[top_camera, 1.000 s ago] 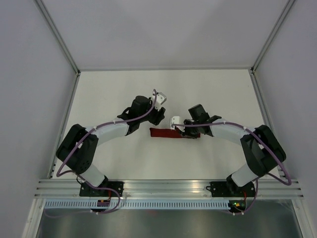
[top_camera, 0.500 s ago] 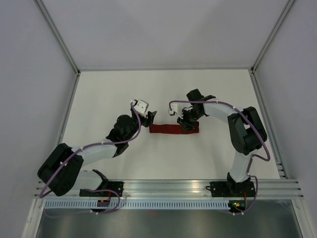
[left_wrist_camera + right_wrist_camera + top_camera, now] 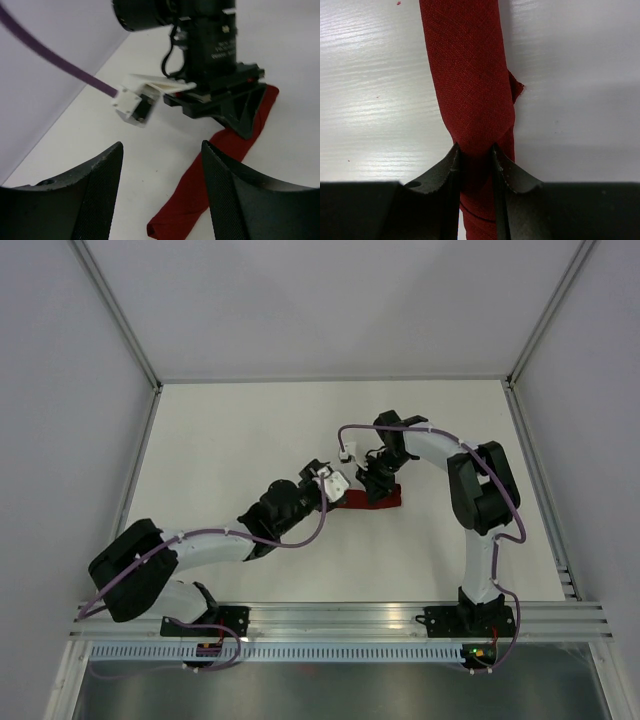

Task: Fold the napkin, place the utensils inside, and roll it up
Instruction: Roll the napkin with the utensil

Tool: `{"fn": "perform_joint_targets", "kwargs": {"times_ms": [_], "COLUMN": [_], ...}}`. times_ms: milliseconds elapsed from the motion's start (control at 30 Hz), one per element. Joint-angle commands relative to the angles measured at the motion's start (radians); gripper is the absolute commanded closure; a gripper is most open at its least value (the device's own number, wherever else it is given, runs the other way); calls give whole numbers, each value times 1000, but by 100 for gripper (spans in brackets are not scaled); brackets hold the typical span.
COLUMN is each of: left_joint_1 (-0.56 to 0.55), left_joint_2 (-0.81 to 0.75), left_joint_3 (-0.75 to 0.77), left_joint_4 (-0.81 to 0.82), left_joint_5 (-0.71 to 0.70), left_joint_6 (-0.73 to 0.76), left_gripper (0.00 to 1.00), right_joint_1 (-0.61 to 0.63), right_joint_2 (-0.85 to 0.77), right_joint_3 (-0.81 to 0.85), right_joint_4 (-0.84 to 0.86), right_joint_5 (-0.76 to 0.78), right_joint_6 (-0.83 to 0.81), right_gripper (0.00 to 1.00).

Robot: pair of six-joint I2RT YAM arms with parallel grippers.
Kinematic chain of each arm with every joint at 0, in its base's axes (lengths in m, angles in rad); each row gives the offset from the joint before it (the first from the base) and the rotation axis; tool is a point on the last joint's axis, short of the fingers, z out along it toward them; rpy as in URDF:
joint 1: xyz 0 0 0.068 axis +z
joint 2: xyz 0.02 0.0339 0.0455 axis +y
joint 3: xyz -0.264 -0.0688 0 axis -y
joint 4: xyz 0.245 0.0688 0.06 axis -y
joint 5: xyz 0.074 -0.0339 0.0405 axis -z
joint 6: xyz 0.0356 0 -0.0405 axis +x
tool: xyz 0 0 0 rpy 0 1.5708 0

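Rolled napkin (image 3: 375, 499) pinched near one end, close to the middle of the worktop (image 3: 240, 430).

The dark red napkin lies as a tight roll a little toward the right edge from the worktop's centre, roughly parallel to the near edge. The right gripper (image 3: 475, 150) comes down toward the roll's right-hand end, its jaws pinching the cloth between them. The left gripper (image 3: 161, 146) hovers well above the other end, jaws spread with only bare worktop between them. Its tips do not touch the cloth.
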Motion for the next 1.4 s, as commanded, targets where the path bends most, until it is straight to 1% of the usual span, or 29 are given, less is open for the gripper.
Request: {"fn": "perform_joint_targets", "kwargs": {"times_ms": [0, 33, 133, 267, 567, 733, 900, 1100, 1200, 1267, 1300, 1333, 1367], "left_joint_1": [-44, -53, -81, -84, -93, -93, -93, -89, -84, -83, -81, -81, -80], "left_joint_2": [79, 102, 167, 222, 342, 402, 452, 531, 535, 531, 521, 515, 509], "left_joint_3": [39, 47, 52, 75, 119, 134, 170, 223, 231, 240, 246, 251, 257], "left_joint_4": [-74, -85, -94, -96, -91, -64, -47, -70, -97, -142, -157, -172, -223], "left_joint_5": [50, 54, 65, 87, 87, 65, 18, -21, -18, -8, 2, 11, 19], "left_joint_6": [197, 237, 286, 292, 374, 397, 418, 429, 432, 430, 426, 420, 414], "left_gripper": [31, 31, 31, 30, 29, 29, 28, 29, 32, 37, 40, 46, 50], "right_joint_1": [-1, -1, -2, -7, -24, -38, -42, -44, -44, -44, -44, -42, -44], "right_joint_2": [105, 108, 116, 136, 194, 240, 245, 243, 239, 233, 231, 228, 220], "right_joint_3": [-9, -7, -3, 25, 89, 154, 152, 151, 151, 149, 149, 149, 149], "right_joint_4": [-13, -13, -15, -41, -111, -196, -202, -217, -231, -237, -239, -243, -248], "right_joint_5": [70, 68, 70, 68, 11, -27, -26, -21, -26, -32, -33, -38, -41], "right_joint_6": [-42, -42, -35, -35, -33, -58, -64, -76, -85, -87, -88, -90, -88], "right_gripper": [83, 83, 83, 83, 84, 85, 85, 84, 84, 82, 80, 78, 71]}}
